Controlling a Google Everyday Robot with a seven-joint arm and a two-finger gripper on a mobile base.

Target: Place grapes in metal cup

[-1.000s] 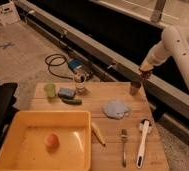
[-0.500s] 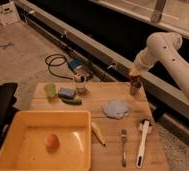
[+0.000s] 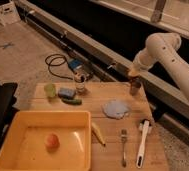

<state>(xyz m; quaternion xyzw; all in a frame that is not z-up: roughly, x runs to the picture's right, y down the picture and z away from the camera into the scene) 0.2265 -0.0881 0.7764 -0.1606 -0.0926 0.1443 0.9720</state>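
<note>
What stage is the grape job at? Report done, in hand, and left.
Done: the arm has reached the far right of the table, with the gripper directly above the metal cup. In hand: the gripper is shut, something dark at its tip, probably the grapes, though I cannot confirm. Left: releasing them into the cup; none are visibly inside.

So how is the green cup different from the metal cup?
The green cup is pale green and stands at the table's left back corner; the metal cup is dark grey and stands at the right back. The hand is right above the metal cup; nothing is over the green cup. Both stand upright.
</note>
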